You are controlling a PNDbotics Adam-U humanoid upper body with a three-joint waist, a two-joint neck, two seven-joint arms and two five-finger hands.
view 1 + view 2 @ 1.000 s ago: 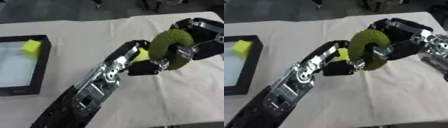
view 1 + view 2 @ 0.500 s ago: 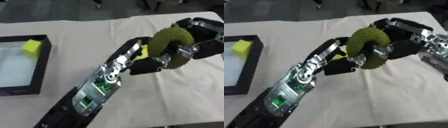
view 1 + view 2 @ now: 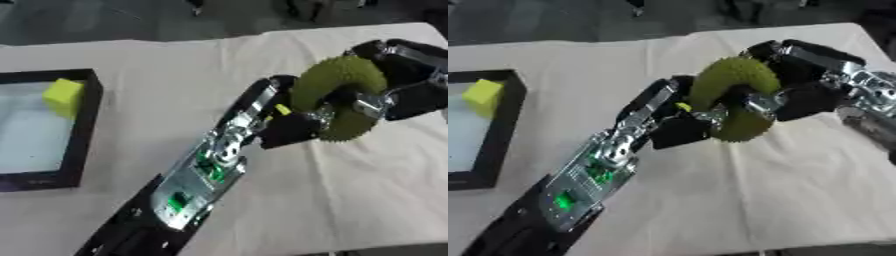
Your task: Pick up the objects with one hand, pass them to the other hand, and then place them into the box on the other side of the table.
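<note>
Right hand (image 3: 798,97), black with silver joints, fingers curled round a spiky olive-green ring-shaped object (image 3: 732,95), held above the cloth right of centre, well apart from the box. Left hand (image 3: 293,129), at the end of a black and silver arm rising from the lower left edge, meets the same ring at its lower left side; its fingers are closed on the ring. Ring: rough, bristly surface, dull yellow-green, standing nearly upright on edge between the two hands, its opening partly filled by the right hand's fingers. Shallow black-rimmed rectangular box (image 3: 86,125) with a pale floor, at the table's left side; contents: one yellow-green block (image 3: 63,97) against its upper right corner. Surface beneath: cream cloth-covered table (image 3: 350,195). The left arm crosses the space between box and ring.
</note>
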